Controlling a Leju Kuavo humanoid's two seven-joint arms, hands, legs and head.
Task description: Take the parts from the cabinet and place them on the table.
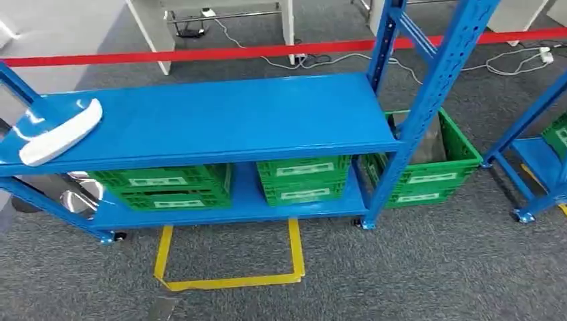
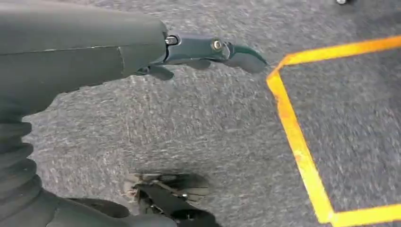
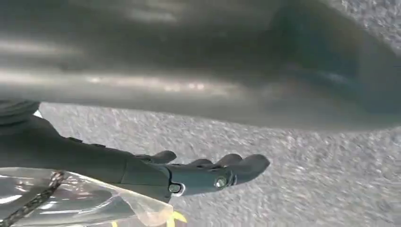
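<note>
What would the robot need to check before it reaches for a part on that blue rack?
1. Left hand free: ok, fingers apart over grey carpet, holding nothing.
2. Right hand free: cannot tell; clear plastic lies against it.
3. Part in sight: ok, a white part lies at the left end of the blue rack.
4. Green crates on the lower shelf hold parts: cannot tell.
5. Standing inside the yellow floor marking: no.
</note>
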